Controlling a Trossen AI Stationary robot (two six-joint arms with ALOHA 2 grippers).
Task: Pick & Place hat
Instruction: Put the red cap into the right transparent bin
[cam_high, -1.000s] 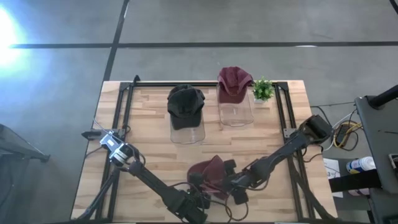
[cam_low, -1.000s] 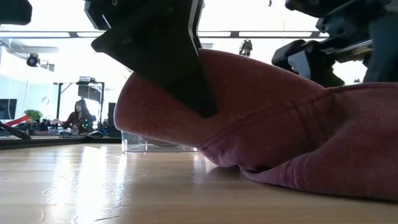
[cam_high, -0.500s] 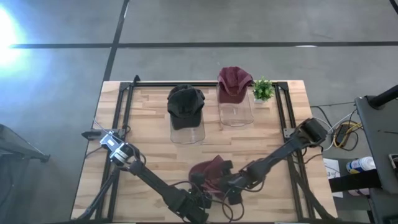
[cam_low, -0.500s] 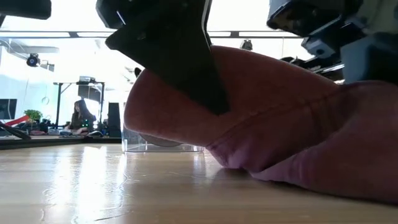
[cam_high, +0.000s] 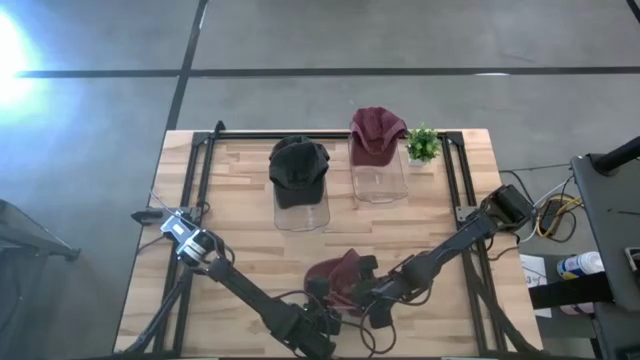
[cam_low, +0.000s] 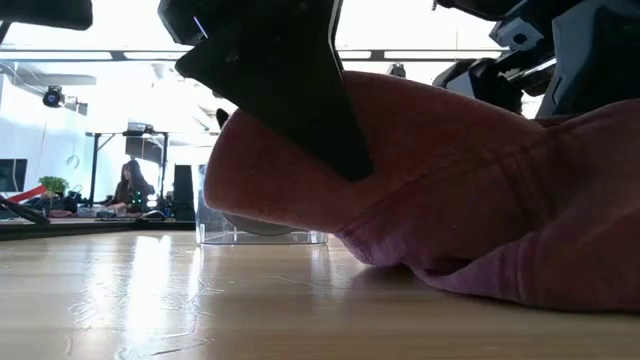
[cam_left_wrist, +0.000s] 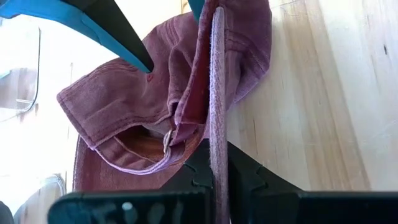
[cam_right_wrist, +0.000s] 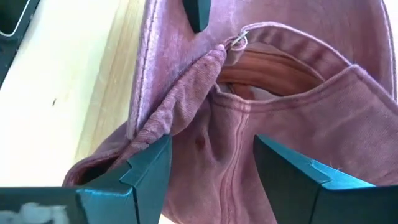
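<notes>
Pinching the maroon hat by its brim edge: left gripper, jaws clamped | right gripper jaws apart, straddling the crumpled crown | hat lies on the wooden table near its front edge, between both arms

I see the maroon cap crumpled at the table's near edge, its brim standing on edge, its metal strap buckle showing at the back opening.
</notes>
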